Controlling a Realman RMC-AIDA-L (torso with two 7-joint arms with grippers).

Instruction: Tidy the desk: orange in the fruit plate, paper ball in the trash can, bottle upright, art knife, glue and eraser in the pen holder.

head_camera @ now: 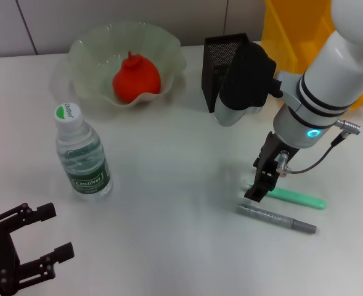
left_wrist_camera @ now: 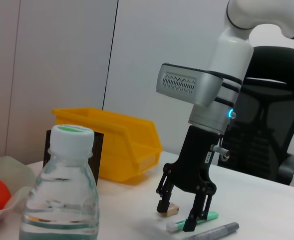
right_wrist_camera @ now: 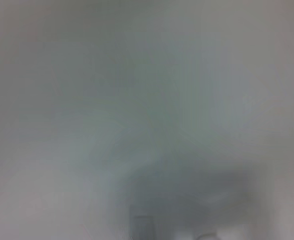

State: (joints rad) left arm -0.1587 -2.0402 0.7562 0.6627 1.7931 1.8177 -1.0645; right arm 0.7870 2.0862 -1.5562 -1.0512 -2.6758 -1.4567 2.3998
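The right gripper (head_camera: 259,183) is down at the white desk (head_camera: 169,185), its arm reaching in from the right, and its two black fingers (left_wrist_camera: 162,199) stand spread apart with their tips at the surface. In the left wrist view a small beige block, the eraser (left_wrist_camera: 169,209), lies between those fingers on the desk, close by one of them, not clamped. The other fingertip touches down right at the end of a mint-green stick (head_camera: 295,197) that lies flat, and just in front of that stick lies a slim grey pen-like stick (head_camera: 276,219), roughly parallel to it — which of the two is the art knife and which the glue I cannot tell. Behind the gripper the pen holder (head_camera: 217,61) stands upright, partly hidden by the arm's grey wrist, and the trash can (head_camera: 298,28) sits behind it at the far right. Over on the left side the orange (head_camera: 136,80) already rests inside the fruit plate (head_camera: 92,52), and the bottle (head_camera: 81,154) stands upright nearer the front, cap on, well apart from the sticks. The left gripper (head_camera: 21,246) hangs low at the front left corner, away from everything, its black fingers held wide and nothing between them. The right wrist view gives only a grey blur — nothing can be made out there. I see no paper ball anywhere on the desk.
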